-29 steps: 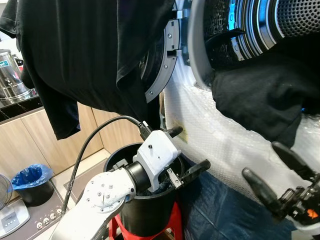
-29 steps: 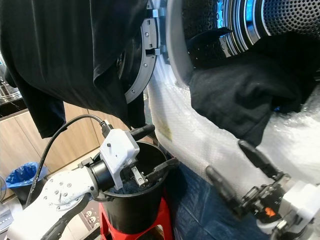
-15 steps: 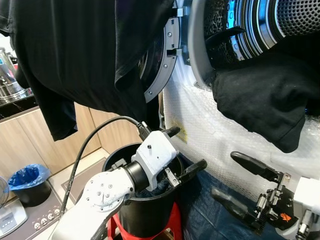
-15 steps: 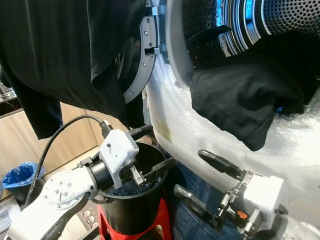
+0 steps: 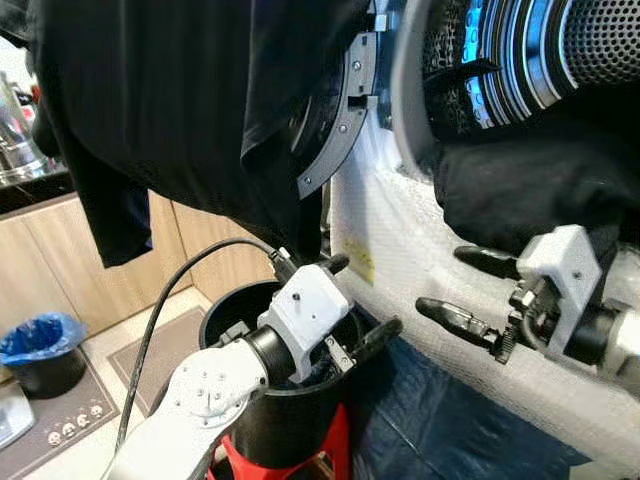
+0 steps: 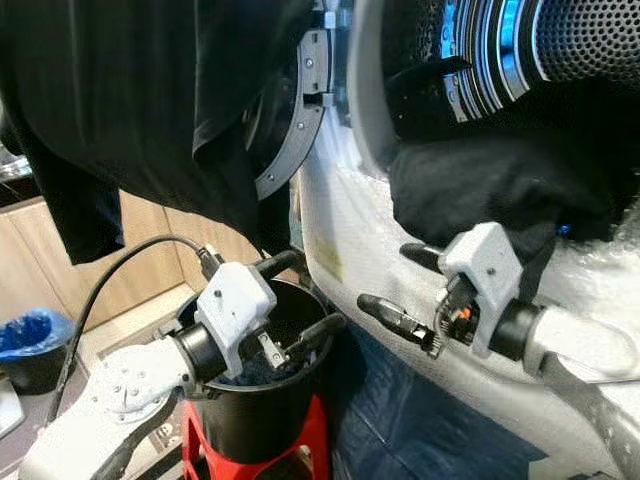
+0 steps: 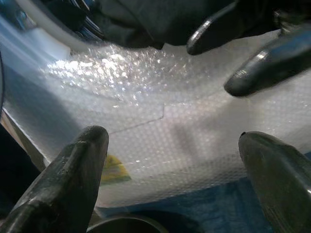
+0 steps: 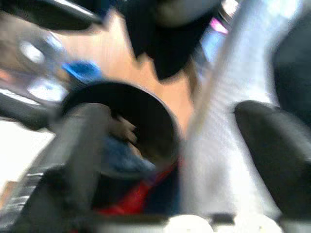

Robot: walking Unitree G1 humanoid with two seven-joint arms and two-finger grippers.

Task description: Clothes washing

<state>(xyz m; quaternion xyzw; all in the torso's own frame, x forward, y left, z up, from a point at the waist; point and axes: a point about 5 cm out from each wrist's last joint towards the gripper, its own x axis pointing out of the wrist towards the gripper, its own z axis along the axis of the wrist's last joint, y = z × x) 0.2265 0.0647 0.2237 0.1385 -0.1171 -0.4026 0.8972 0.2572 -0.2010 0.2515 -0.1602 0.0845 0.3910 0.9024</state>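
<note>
I count two black garments: one [image 5: 190, 110] draped over the open washer door, one [image 5: 530, 190] hanging from the drum mouth. My left gripper [image 5: 352, 308] gapes over the black bucket [image 5: 270, 420]; my right gripper [image 5: 452, 288] spreads empty beneath the drum garment.

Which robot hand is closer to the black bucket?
Left. The left end effector hangs open over the bucket rim; the right end effector is off beside it, by the washer.

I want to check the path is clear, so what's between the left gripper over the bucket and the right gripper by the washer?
Nothing solid. In the left eye view the gap between the left gripper and right gripper holds open air, backed by the washer's bubble wrap.
</note>
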